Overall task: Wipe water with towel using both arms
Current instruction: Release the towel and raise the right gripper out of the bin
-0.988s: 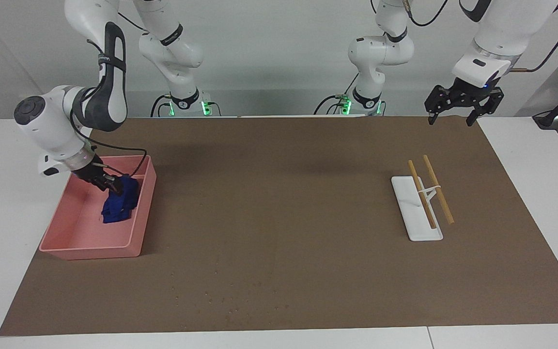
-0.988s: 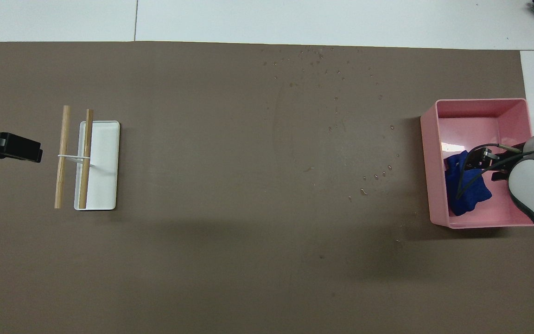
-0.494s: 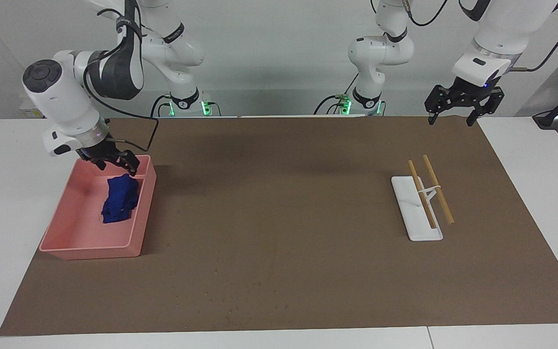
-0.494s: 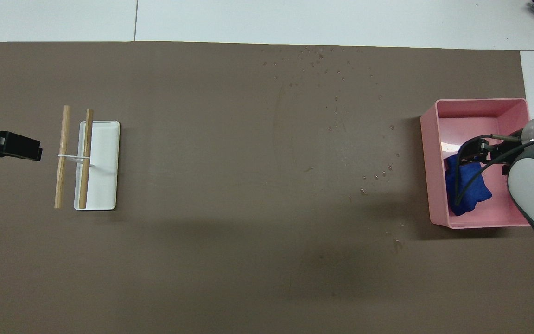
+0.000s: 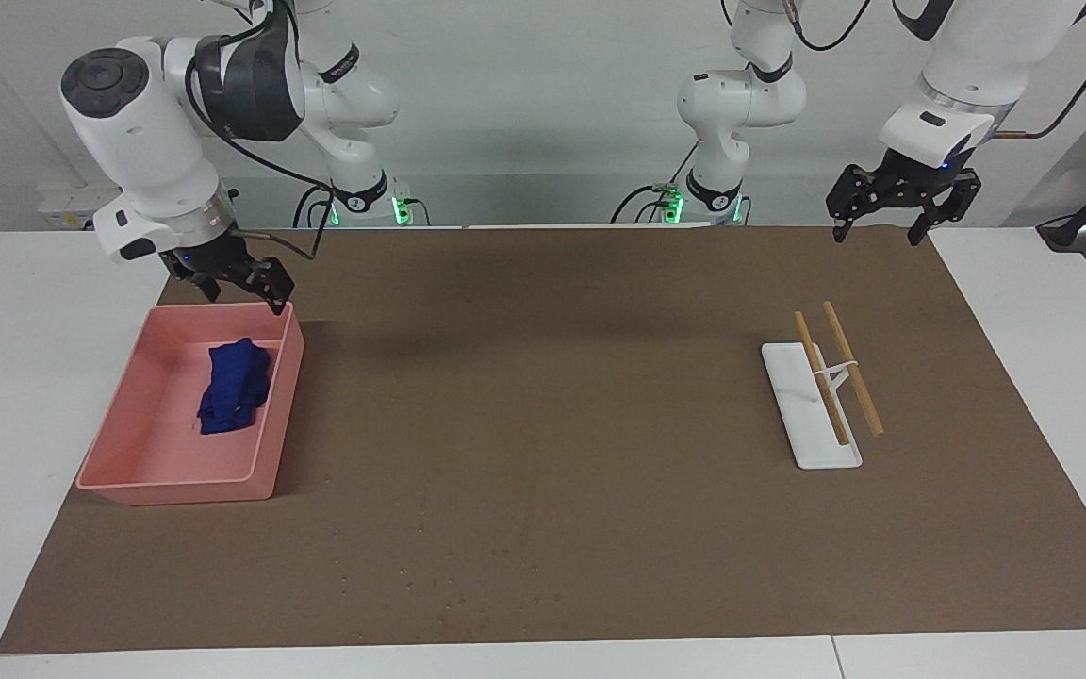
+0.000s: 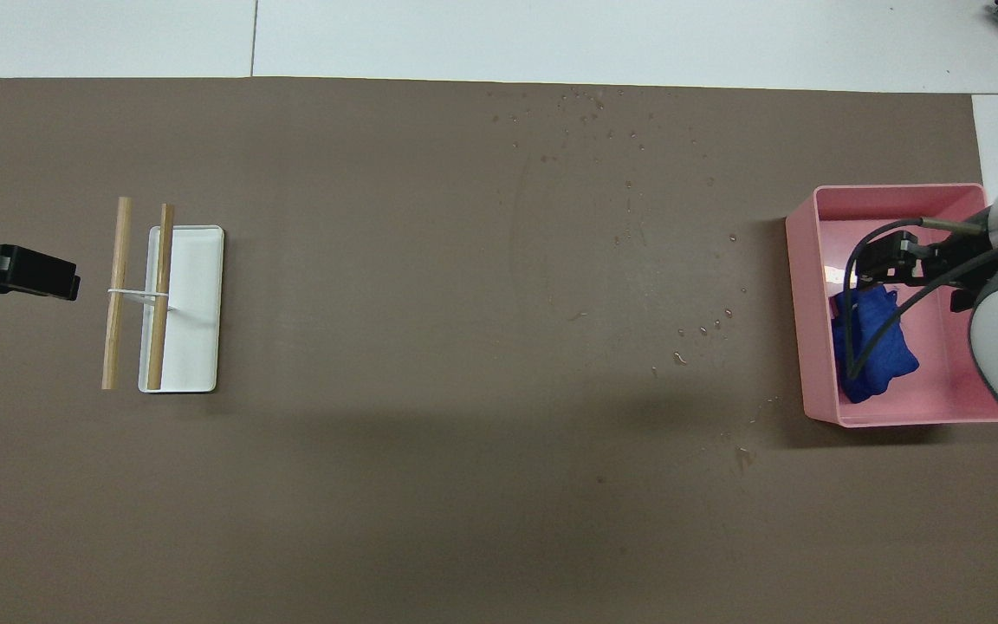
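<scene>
We note the towel (image 5: pixel 234 387) lying crumpled inside the pink bin (image 5: pixel 128 471), on the bin's floor in the half nearer the robots, by the wall that faces the table's middle; nothing grips it. In the overhead view the towel (image 6: pixel 873 347) sits at about 6 o'clock from the right gripper's black body. The bin stands on the brown mat (image 5: pixel 552 396) at the right arm's end of the table.

The right gripper (image 5: pixel 246 292) hangs in the air over the bin, at about 12 o'clock from the towel in the facing view, clear of the cloth. Its jaws stand apart and carry nothing. A black cable loops from its wrist down across the towel in the overhead view.

The left gripper (image 5: pixel 882 231) waits over the mat at the left arm's end, at about 12 o'clock from the white tray (image 5: pixel 793 415) in the facing view, well above the table. Its jaws are apart and hold nothing.

The water (image 6: pixel 629 234) shows as scattered small shiny droplets and a faint smear on the mat, between the bin and the table's middle, spreading toward the mat's edge farthest from the robots. In the overhead view it lies at about 9 to 10 o'clock from the bin. In the facing view we see the droplets (image 5: pixel 468 585) near the bottom edge of the mat.

The white tray lies toward the left arm's end, with two wooden sticks (image 5: pixel 835 372) joined by a white band resting across it, one stick mostly on the mat beside the tray.
</scene>
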